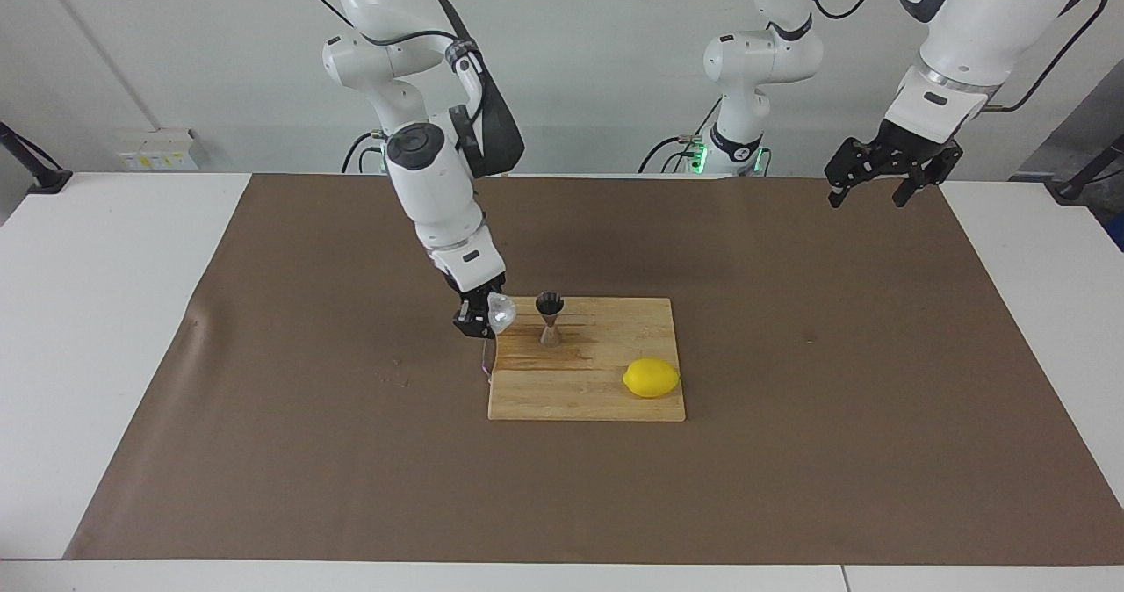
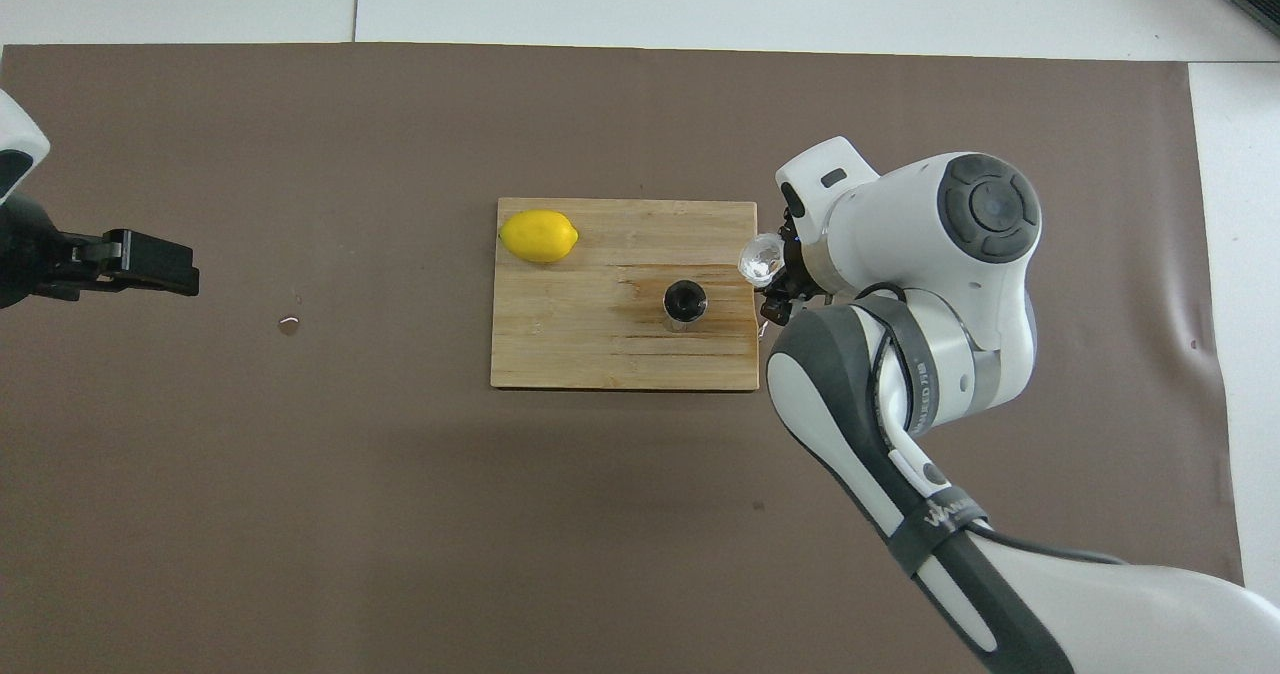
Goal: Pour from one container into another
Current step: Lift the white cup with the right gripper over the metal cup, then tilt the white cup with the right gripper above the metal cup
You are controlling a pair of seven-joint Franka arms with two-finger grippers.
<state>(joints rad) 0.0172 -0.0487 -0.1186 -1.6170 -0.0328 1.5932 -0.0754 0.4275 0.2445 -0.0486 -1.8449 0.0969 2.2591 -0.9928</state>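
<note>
The right gripper (image 1: 481,318) is clamped on the clear crinkly cup (image 1: 501,312), holding it tipped in the air over the edge of the cutting board (image 1: 606,403) at the right arm's end, just beside the steel jigger (image 1: 550,319). The jigger stands upright on the board, apart from the cup. A lemon (image 1: 651,378) lies on the board's corner farther from the robots, toward the left arm's end. The left gripper (image 1: 881,179) waits with fingers spread wide, raised over the brown mat (image 1: 790,451).

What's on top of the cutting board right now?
On the board: jigger upright, lemon at a corner. Right gripper holds the cup over its edge.
</note>
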